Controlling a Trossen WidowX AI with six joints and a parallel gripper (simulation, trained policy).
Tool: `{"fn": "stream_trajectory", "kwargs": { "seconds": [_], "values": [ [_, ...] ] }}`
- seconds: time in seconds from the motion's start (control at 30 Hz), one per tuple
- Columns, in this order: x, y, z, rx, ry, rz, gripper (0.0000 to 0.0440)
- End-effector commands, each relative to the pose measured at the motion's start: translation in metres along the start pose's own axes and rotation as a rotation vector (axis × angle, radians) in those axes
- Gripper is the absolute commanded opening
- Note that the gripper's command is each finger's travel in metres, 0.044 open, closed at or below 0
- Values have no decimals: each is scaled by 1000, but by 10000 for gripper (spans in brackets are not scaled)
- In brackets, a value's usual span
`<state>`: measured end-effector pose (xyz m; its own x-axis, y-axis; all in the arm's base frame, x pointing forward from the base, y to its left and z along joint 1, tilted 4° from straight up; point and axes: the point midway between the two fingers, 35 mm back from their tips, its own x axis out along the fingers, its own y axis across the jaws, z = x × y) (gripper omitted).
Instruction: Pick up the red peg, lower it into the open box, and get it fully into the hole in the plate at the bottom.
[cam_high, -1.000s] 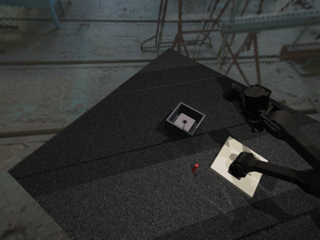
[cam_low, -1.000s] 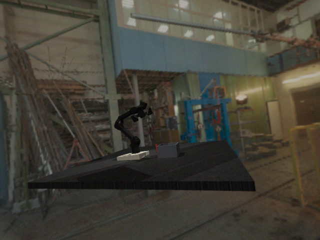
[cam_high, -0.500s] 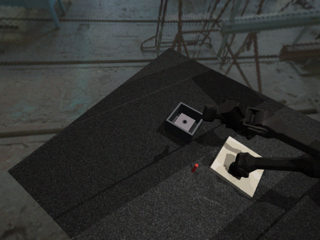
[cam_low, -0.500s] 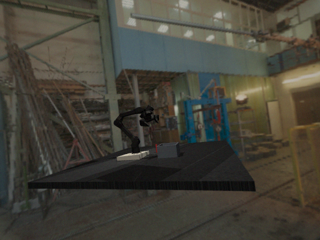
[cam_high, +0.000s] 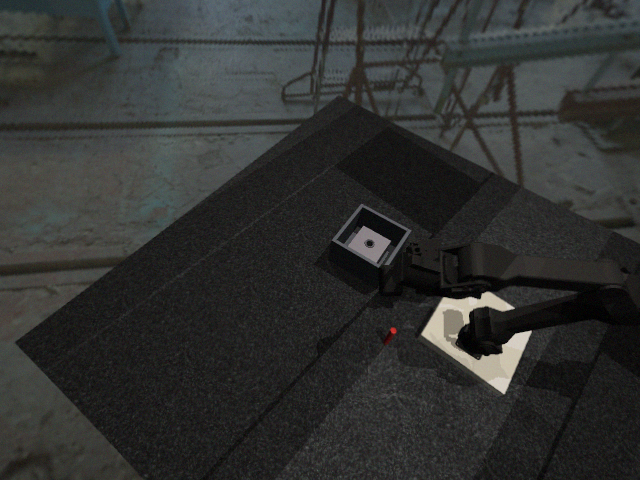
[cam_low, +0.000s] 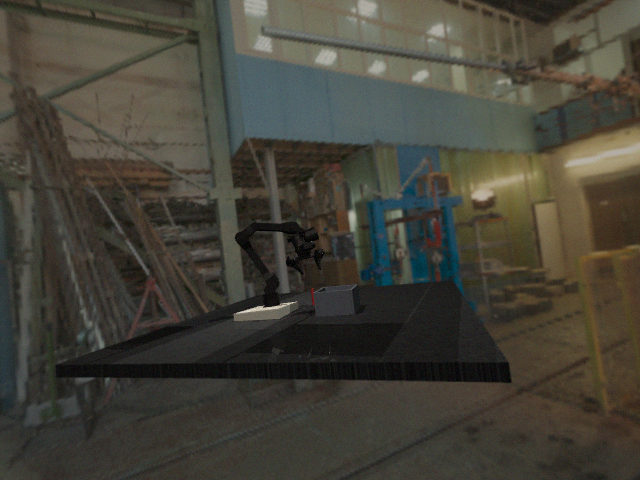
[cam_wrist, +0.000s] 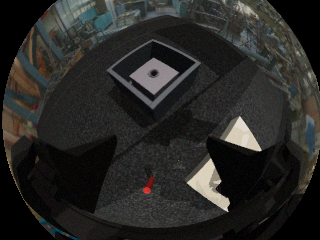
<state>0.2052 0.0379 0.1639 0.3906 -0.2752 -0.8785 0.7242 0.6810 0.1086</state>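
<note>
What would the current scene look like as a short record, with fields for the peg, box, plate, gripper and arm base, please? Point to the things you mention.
peg: slim red cylindrical peg (cam_high: 389, 335) (cam_low: 312, 297) (cam_wrist: 149, 185), upright on the dark table, outside the box
box: grey square open-topped box (cam_high: 345, 254) (cam_low: 337, 302) (cam_wrist: 134, 92)
plate: pale square plate (cam_high: 368, 251) (cam_wrist: 145, 76) at the bottom of the box; round hole near its middle, unfilled
gripper: black parallel-jaw gripper (cam_low: 308, 264) (cam_wrist: 163, 141), open, holding nothing, raised above the table
arm base: cream rectangular slab (cam_high: 504, 379) (cam_low: 248, 315) (cam_wrist: 202, 181) under the arm

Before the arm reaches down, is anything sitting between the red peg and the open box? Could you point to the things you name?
In the top view, only dark tabletop (cam_high: 356, 304) separates the red peg (cam_high: 390, 335) (cam_wrist: 149, 185) and open box (cam_high: 356, 258) (cam_wrist: 132, 92).
</note>
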Motion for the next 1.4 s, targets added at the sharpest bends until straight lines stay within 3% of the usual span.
{"fn": "stream_trajectory", "kwargs": {
  "seconds": [0.0,0.3,0.77,0.87,1.3,1.37],
  "values": [
    [11,0,-29,-5,89,-50,440],
    [39,7,-76,30,211,-86,440],
    [87,19,-122,107,294,-16,431],
    [92,19,-127,127,313,-13,372],
    [92,20,-135,147,428,-30,33],
    [92,20,-135,149,441,-34,0]
  ]
}}
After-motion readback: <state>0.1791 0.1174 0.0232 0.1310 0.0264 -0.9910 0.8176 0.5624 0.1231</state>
